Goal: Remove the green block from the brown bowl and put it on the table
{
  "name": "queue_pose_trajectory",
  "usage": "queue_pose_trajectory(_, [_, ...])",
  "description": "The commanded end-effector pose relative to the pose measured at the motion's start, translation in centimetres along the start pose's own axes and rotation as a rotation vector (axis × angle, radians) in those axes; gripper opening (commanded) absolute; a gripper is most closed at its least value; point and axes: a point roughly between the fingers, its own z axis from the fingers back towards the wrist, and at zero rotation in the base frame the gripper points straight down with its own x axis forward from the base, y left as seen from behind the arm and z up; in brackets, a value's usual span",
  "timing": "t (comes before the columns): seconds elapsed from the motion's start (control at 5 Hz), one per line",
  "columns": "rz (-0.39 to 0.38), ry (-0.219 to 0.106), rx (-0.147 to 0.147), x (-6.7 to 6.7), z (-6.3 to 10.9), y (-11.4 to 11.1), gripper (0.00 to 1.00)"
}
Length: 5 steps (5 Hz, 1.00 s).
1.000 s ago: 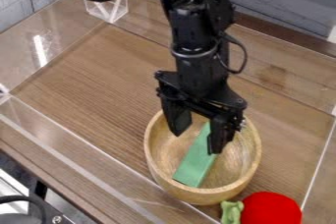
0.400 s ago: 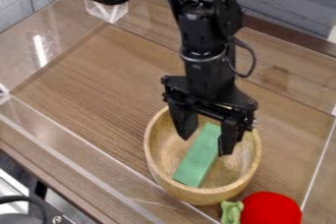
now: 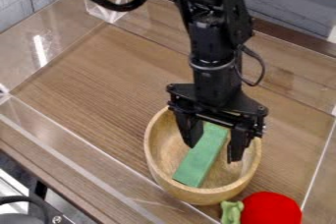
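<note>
Low in the frame, right of centre, the gripper [image 3: 211, 138] hangs inside the brown bowl [image 3: 164, 159] with its jaws spread wide on either side of the green block [image 3: 201, 157], gripping nothing. That block leans slanted within the bowl, on the wooden table [image 3: 92, 81].

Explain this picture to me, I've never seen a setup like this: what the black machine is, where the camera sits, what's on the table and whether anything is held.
The black machine is a robot arm. Its two-fingered end effector points down with jaws open over a brown bowl. One camera looks down at the wooden table from the front. A green block leans inside the bowl, between the open fingers but not gripped, so nothing is held yet. A red strawberry-like toy lies beside the bowl. Clear walls surround the table.
</note>
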Motion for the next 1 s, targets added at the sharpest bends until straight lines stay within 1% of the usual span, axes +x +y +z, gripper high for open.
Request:
queue_pose_trajectory(0.0, [0.005, -0.01, 0.003, -0.2, -0.2, 0.5, 1.0])
queue_pose_trajectory(0.2, [0.027, 0.005, 0.016, -0.8, -0.9, 1.4, 1.0])
queue_pose_trajectory(0.4, [0.038, 0.016, 0.021, -0.8, -1.8, 2.5, 1.0])
queue_pose_trajectory(0.6, [0.042, 0.022, 0.025, -0.8, -2.4, 3.5, 0.0])
queue_pose_trajectory(0.8, [0.033, 0.021, 0.037, -0.3, -0.7, 3.1, 0.0])
